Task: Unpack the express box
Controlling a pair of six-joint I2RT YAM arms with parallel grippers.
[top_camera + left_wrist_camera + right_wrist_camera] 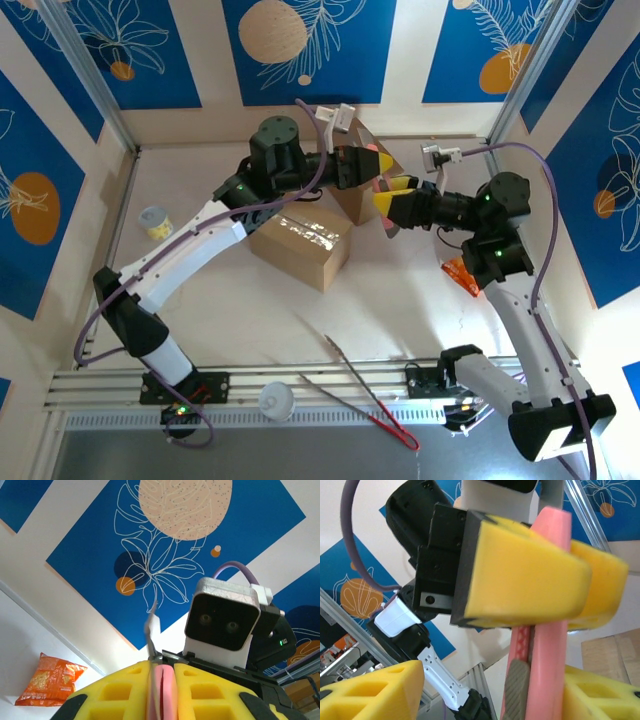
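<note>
Express box point(300, 245) central. Small tub point(153, 221) well left of it. Snack bag point(455, 272) right. Tongs point(365, 384) in front. Utility knife point(551, 580) behind box.

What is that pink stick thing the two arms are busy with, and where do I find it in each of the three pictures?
Top external: the pink cutter is just right of centre, beyond the cardboard box.
Left wrist: bottom centre, pinched in the left tool.
Right wrist: standing upright, right of centre, clamped between that tool's yellow pads.
Shared landmark: the blue leaf-print wall.
</note>
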